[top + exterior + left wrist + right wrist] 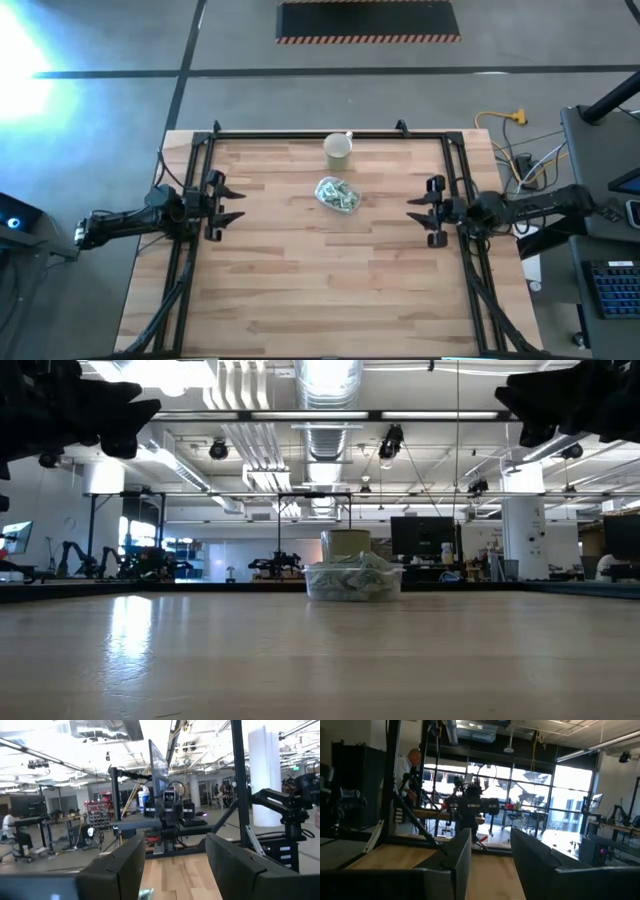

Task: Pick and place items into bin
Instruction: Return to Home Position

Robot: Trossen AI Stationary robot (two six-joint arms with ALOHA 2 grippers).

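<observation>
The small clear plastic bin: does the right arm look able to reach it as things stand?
Probably yes. The right end effector hovers open at the table's right side, and only bare wooden tabletop lies between it and the small clear plastic bin; the pale cream cup stands off that line.

Clear bin (337, 195) (mid-table) upright, holding green packets (352, 582).
</observation>
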